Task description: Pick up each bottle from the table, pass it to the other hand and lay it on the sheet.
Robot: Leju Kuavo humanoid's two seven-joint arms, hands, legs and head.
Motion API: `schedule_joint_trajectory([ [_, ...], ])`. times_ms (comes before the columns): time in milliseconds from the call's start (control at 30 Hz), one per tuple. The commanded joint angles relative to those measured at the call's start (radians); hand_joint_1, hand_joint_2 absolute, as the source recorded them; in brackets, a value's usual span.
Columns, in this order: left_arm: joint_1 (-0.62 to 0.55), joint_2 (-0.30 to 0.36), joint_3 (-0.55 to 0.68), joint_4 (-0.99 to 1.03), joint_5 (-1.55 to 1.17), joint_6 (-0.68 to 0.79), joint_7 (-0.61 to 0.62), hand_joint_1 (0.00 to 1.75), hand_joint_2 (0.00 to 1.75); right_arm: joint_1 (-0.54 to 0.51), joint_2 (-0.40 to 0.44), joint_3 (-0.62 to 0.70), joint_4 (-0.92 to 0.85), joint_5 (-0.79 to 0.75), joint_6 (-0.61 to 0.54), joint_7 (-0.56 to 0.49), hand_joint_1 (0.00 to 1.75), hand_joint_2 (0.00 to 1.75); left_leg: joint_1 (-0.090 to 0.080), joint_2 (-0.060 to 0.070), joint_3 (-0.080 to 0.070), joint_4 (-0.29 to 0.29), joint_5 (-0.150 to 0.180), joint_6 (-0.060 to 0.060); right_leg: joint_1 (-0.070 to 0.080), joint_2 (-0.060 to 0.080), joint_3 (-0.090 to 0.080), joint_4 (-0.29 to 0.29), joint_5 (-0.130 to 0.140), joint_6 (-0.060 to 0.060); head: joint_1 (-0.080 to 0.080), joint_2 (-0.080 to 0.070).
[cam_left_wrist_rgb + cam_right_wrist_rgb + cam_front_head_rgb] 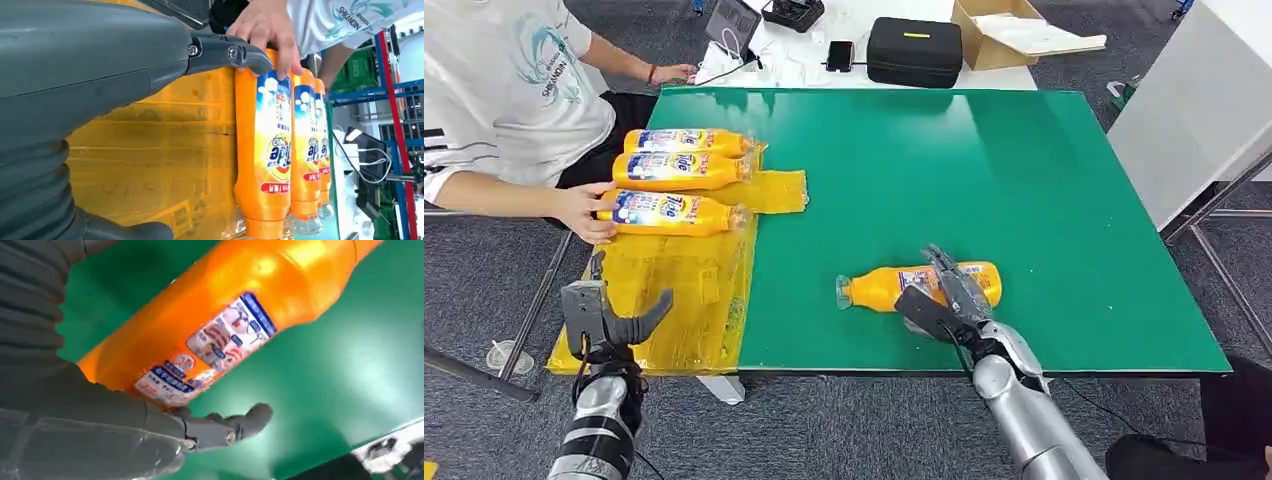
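Person (514, 90) seated at the left, one hand (584, 210) resting on the nearest of three orange detergent bottles (674, 212) lying side by side on the yellow sheet (674, 290), caps toward the green mat.

Left hand (609, 315) hovers over the sheet's near edge, fingers (652, 308) apart, holding nothing.

Green worktop (984, 150): fourth orange bottle (879, 288) lies on its side near the front edge, clear cap pointing toward the sheet.

Right hand (949, 295) lies over the bottle's labelled body. Right wrist view: fingers (235, 425) just below the body with green showing between. Whether the fingers have clamped on it, cannot tell.

Judgement: filled plastic bottle, moderately heavy, rigid but smooth and glossy, likely to roll or slip. Best hold: around the mid-body at the label, near the balance point, leaving the neck end free for the left hand to take.
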Motion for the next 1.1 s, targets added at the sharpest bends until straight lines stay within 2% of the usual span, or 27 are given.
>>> schedule_joint_trajectory([
  [33,-0.067,0.007,0.011,0.112,-0.014,-0.001,0.003,0.00,1.75,-0.125,-0.084,0.070,0.229,-0.009,0.067,0.015,0.00,1.75,0.000,0.000,0.003,0.000,0.000,0.001,0.001,-0.002,0.004,-0.001,0.000,-0.001,0.000,0.000],
  [267,-0.070,0.008,0.010,0.117,-0.014,-0.005,0.003,0.00,1.75,-0.134,-0.096,0.074,0.226,-0.011,0.080,0.016,0.00,1.75,0.001,0.000,0.005,0.000,-0.001,0.001,0.001,-0.002,0.007,-0.002,-0.001,-0.002,0.000,0.000],
  [433,-0.079,0.005,0.006,0.136,-0.016,-0.017,0.003,0.00,1.75,-0.191,-0.135,0.117,0.247,0.008,0.094,0.029,0.00,1.75,0.000,0.000,0.003,0.000,0.000,0.001,0.000,-0.002,0.004,0.000,-0.001,-0.001,0.000,0.000],
  [767,-0.129,0.001,-0.004,0.208,-0.007,-0.042,0.003,0.00,1.75,-0.341,-0.192,0.271,0.439,-0.032,0.354,-0.007,0.00,1.75,0.001,0.000,0.004,0.000,0.000,0.001,0.001,-0.002,0.005,-0.001,0.000,-0.001,0.000,0.000],
  [1033,-0.138,-0.010,-0.003,0.227,0.014,-0.061,0.003,0.00,1.75,-0.375,-0.200,0.331,0.465,-0.040,0.406,0.003,0.00,1.75,0.000,0.000,0.007,0.000,0.000,0.001,0.001,-0.002,0.008,-0.001,-0.001,-0.001,0.000,0.000],
  [1067,-0.139,-0.012,-0.004,0.229,0.015,-0.062,0.003,0.00,1.75,-0.377,-0.200,0.339,0.467,-0.044,0.408,0.004,0.10,1.75,0.001,0.000,0.007,0.000,-0.001,0.002,0.001,-0.002,0.009,-0.002,-0.001,-0.002,0.000,0.000],
  [1100,-0.141,-0.015,-0.004,0.232,0.017,-0.065,0.003,0.00,1.75,-0.376,-0.198,0.343,0.469,-0.046,0.409,0.004,1.40,1.75,0.001,0.000,0.006,0.000,0.000,0.001,0.001,-0.002,0.007,-0.001,0.000,-0.001,0.000,0.000],
])
